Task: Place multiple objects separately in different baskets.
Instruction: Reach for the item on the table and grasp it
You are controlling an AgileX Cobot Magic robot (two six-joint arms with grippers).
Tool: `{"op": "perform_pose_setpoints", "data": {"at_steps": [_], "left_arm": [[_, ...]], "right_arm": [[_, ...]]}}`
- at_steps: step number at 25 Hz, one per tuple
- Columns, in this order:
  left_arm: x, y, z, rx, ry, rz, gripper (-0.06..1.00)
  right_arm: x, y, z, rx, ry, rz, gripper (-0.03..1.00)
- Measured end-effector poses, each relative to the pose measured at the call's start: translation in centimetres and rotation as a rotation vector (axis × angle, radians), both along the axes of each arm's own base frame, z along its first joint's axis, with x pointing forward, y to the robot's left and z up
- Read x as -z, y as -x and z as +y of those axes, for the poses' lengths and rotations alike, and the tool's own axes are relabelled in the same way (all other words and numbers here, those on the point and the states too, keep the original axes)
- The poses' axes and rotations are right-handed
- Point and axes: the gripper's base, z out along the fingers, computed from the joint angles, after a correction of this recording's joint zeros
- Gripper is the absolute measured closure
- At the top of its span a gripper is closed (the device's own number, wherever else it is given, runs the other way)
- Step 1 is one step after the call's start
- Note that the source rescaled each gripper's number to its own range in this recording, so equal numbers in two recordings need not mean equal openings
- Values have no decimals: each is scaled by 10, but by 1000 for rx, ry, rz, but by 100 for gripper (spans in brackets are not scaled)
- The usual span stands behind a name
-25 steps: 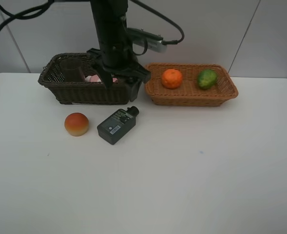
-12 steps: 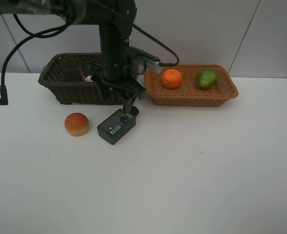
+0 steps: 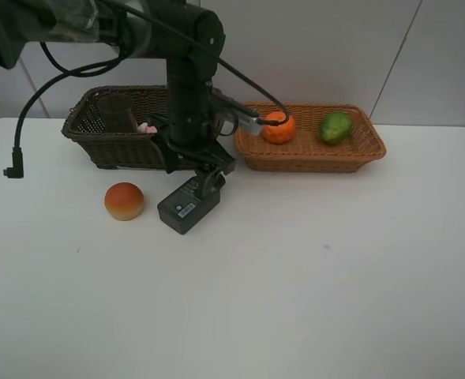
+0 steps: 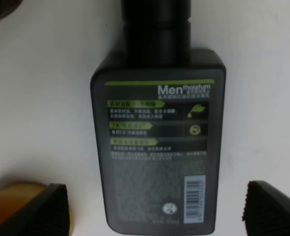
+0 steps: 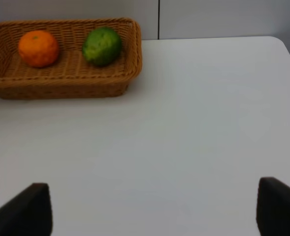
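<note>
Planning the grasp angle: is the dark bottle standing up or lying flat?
Lying flat on the table. The dark bottle shows its whole printed label face-up in the left wrist view, and the open left claw hangs over it.

White table (image 3: 335, 300), pale wall (image 3: 335, 47), seemingly panelled

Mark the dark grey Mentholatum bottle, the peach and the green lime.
dark grey Mentholatum bottle (image 4: 159, 152): left wrist view, middle of its printed label.
peach (image 3: 124, 200): exterior high view, centre of the fruit.
lime (image 5: 102, 45): right wrist view, middle of its green skin.
</note>
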Motion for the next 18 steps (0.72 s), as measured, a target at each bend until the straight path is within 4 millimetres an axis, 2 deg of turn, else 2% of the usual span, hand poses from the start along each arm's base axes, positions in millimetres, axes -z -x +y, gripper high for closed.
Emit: {"op": "perform_pose_setpoints", "data": {"at_steps": [10,18], "left_arm": [[19,2,-4,21,-24,35,2],[21,1,-3,25,-41,30,2]], "right_arm": [[0,0,0,0,0,0,18],[0,0,0,0,0,0,18]]}}
